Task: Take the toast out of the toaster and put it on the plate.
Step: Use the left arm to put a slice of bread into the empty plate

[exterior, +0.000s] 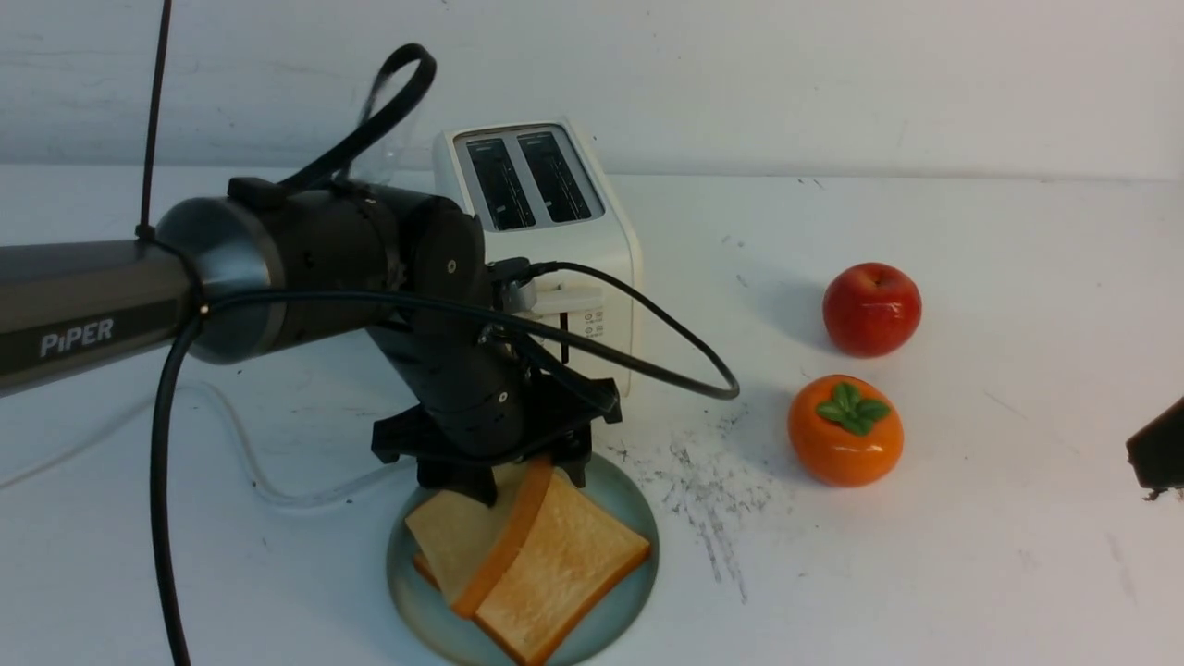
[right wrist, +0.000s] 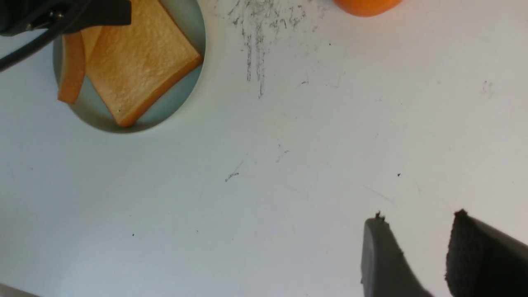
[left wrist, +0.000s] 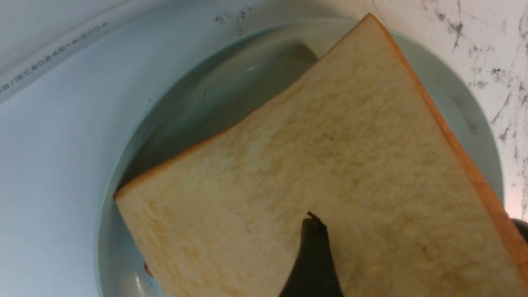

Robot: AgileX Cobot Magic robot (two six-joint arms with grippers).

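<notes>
The white toaster (exterior: pixel 546 222) stands at the back, and both slots look dark and bare. In front of it lies the pale blue-green plate (exterior: pixel 636 513) (left wrist: pixel 206 103) (right wrist: pixel 175 101). One toast slice (exterior: pixel 564 564) (right wrist: pixel 140 57) lies flat on it. A second toast slice (exterior: pixel 462 541) (left wrist: pixel 330 165) leans tilted on its edge, its lower edge on the plate. My left gripper (exterior: pixel 523 476) (left wrist: pixel 416 225) hangs over the plate, open, its jaws spread far wider than the leaning slice between them. My right gripper (exterior: pixel 1156 453) (right wrist: pixel 416 214) is open over bare table at the far right.
A red apple (exterior: pixel 871 308) and an orange persimmon (exterior: pixel 844 430) (right wrist: pixel 365 5) sit right of the toaster. The toaster's white cord (exterior: pixel 240 453) trails left of the plate. Black scuff marks (exterior: pixel 712 490) streak the white table beside the plate.
</notes>
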